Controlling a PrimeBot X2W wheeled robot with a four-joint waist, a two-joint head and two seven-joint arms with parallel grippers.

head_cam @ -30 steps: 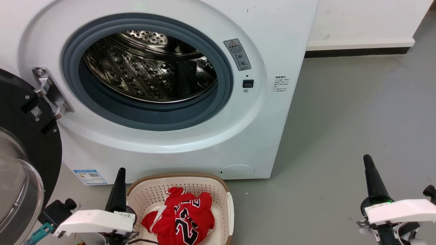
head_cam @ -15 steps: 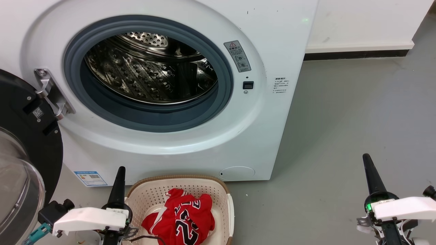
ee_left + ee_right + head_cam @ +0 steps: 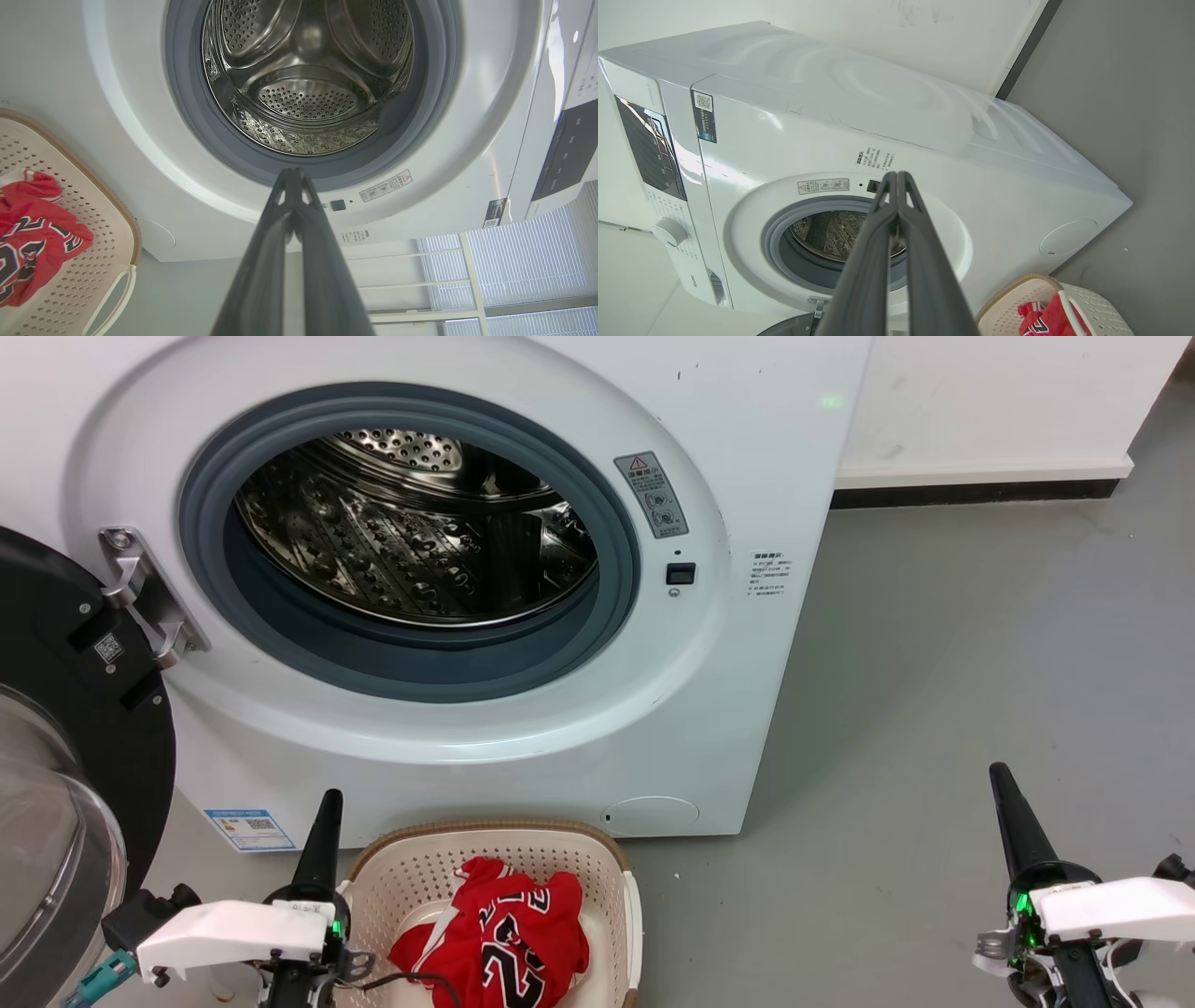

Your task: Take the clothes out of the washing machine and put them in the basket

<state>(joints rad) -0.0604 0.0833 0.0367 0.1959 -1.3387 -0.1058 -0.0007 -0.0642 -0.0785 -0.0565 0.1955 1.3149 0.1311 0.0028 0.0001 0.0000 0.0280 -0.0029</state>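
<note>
Clothes (image 3: 504, 933) crumpled red in perforated cream basket (image 3: 411, 875) | left hand (image 3: 330, 801), right hand (image 3: 1001, 775) pinched closed, empty

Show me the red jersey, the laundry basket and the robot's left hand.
red jersey (image 3: 499, 933): head view, on its black number.
laundry basket (image 3: 485, 825): head view, on its brown far rim.
left hand (image 3: 329, 803): head view, at its closed fingertips.

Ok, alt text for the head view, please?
A white washing machine stands with its door open and its drum looking empty. In front, a cream basket holds a red jersey, with the shut left gripper beside it and the shut right gripper farther right.
</note>
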